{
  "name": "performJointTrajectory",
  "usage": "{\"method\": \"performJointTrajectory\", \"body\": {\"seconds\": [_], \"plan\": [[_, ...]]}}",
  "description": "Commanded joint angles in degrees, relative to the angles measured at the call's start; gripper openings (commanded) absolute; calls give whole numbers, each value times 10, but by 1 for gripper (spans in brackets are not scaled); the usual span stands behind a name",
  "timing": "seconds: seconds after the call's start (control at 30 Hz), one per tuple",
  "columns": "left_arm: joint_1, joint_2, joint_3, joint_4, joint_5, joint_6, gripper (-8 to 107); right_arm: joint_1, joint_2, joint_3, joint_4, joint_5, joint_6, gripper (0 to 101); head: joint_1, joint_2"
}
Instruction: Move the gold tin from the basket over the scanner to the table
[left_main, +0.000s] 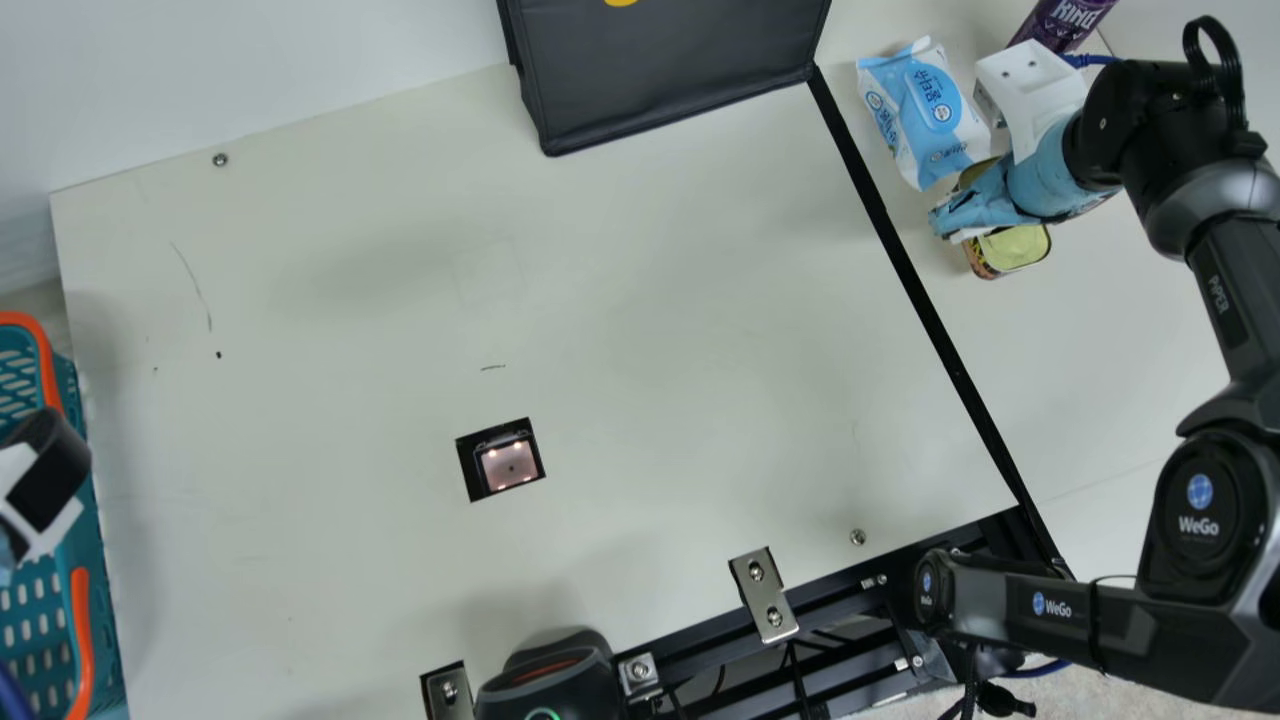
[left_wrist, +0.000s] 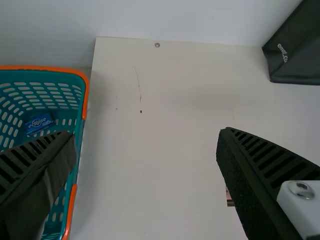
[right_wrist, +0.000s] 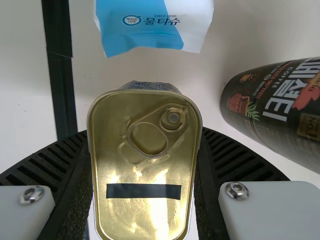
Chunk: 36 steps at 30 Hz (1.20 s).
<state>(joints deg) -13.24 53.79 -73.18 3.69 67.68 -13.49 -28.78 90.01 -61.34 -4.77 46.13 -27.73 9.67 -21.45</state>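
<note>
Far left, find the teal, slotted plastic basket (left_main: 103, 610) with orange trim, holding a small blue box (left_wrist: 39, 122); beside and partly over it, the left hand (left_wrist: 146, 135), spread wide and gripping nothing. Farther right, set into the cream desk (left_main: 350, 400), note the black square scanner (left_main: 508, 465) with its lit pinkish pane. Past the long black strip (left_main: 905, 260), come to the blue-and-white soft wipes packet (left_main: 925, 110) and, just beside it, the right hand (right_wrist: 144, 137), pinching the gold rectangular metal tin (right_wrist: 145, 215) with ring pull and black band. Looks well away from the scanner, at or just over the desk; can't tell whether touching. Probably near the end, with only setting down and letting go left. Expect stiff metal, modest weight, smooth and a bit slippery, hardly fragile. Best taken by the two long side walls, about as now, clear of the ring pull. Lower level, open gently, and mind the dark printed can (right_wrist: 280, 110) standing apart to the right in the right wrist view.
</note>
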Motion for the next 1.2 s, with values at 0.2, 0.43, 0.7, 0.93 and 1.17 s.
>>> {"method": "performJointTrajectory", "body": {"seconds": [0.2,0.43,0.7,0.93,1.17], "plan": [[0,0,0,0,0,0,90,-8,17,10,4,-28,-30,0,-17,-1],[0,0,0,0,0,0,90,-10,28,13,9,-38,-47,0,-17,-1],[0,0,0,0,0,0,90,-11,39,12,19,-43,-59,13,-17,-1],[0,0,0,0,0,0,90,-10,45,13,26,-45,-65,37,-17,-1],[0,0,0,0,0,0,90,-8,49,15,31,-48,-67,60,-17,-1]]}}
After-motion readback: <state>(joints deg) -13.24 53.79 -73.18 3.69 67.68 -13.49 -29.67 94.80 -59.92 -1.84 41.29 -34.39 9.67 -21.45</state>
